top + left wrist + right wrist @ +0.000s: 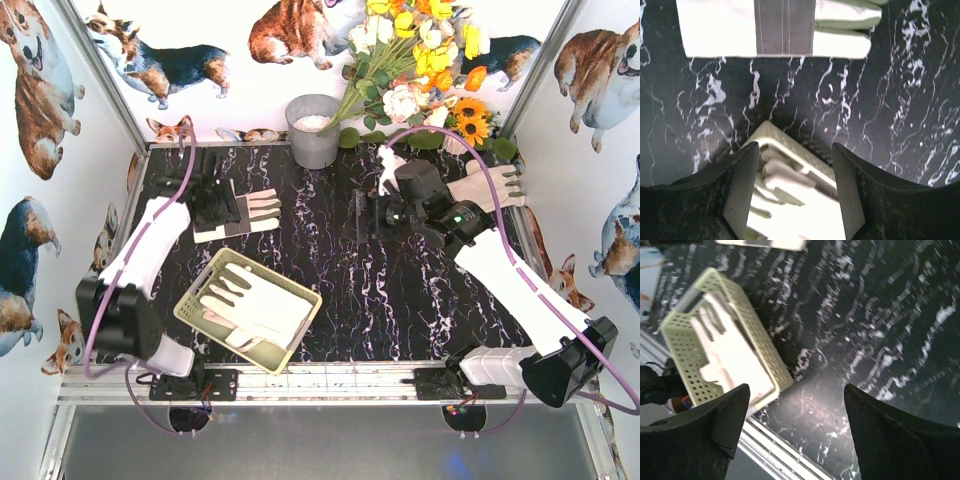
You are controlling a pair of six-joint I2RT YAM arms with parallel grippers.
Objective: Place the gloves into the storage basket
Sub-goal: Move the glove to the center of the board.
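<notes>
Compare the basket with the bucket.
The basket is shallow, rectangular, yellow-green and perforated; the bucket is taller, round, plain grey. The basket sits front left, the bucket at the back by the flowers. Both hold something white: gloves in the basket.

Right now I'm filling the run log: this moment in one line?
left claw open, empty | right claw open, empty | storage basket holds gloves | loose on table: left glove, right glove
</notes>
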